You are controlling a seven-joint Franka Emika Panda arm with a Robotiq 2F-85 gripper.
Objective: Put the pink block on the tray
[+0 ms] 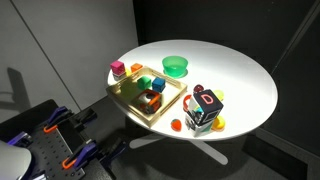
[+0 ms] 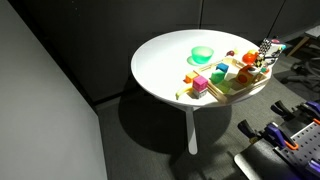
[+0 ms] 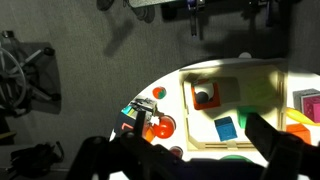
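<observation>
On the round white bench [image 1: 250, 80], the pink block [image 1: 118, 69] sits outside the tray [image 1: 130, 106], just beside its rim near one corner; the wrist view catches it at the right edge of the picture, beyond the tray's side. From my remote seat the only writing I can find is a pinkish-red letter on a black face of the multicoloured cube [image 1: 207, 108]. It is a D. No brand or label is legible.

Several blocks lie inside the tray, among them a green block [image 1: 146, 84], a blue block [image 3: 228, 128] and a dark one with red. A round green bowl [image 1: 175, 66] stands on the far side of the tray, apart from it. A small orange ball [image 3: 158, 127] lies close to the lettered cube, on the side towards the pink block.

My pincer [image 3: 190, 160] hangs high over the bench, its dark fingers [image 3: 278, 148] spread wide with nothing between them. The tray and its blocks fill the view below.
</observation>
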